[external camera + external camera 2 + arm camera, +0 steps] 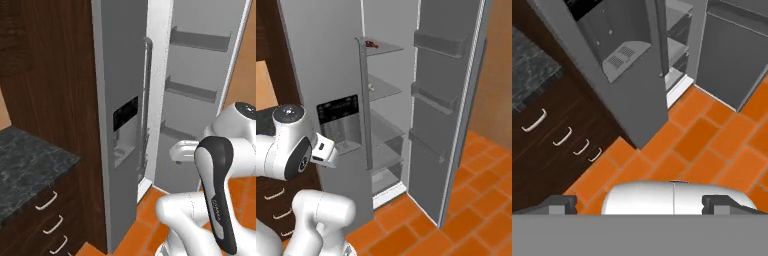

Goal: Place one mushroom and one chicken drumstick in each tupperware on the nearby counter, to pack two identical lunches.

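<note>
The fridge is tall and grey, and its right door stands wide open. Inside there are glass shelves, one above the other. On the top shelf lies a small reddish-brown thing, near the front left corner of the shelf; it looks like a drumstick, but it is too small to be sure. On the next shelf down sits a small pale thing, maybe a mushroom, also near the left edge. The open door has three grey bins on its inner side.

The bench is dark marbled stone and stands to the left of the fridge, past a tall dark wooden cabinet. Under the bench are dark drawers with curved silver handles.

The robot arm is white with dark joints. It is folded up in front of the fridge, above the orange tiled floor. The fingers are spread wide apart and hold nothing. They point down at the floor, near the bottom corner of the shut fridge door. They are well apart from the food on the shelves and from the bench.
</note>
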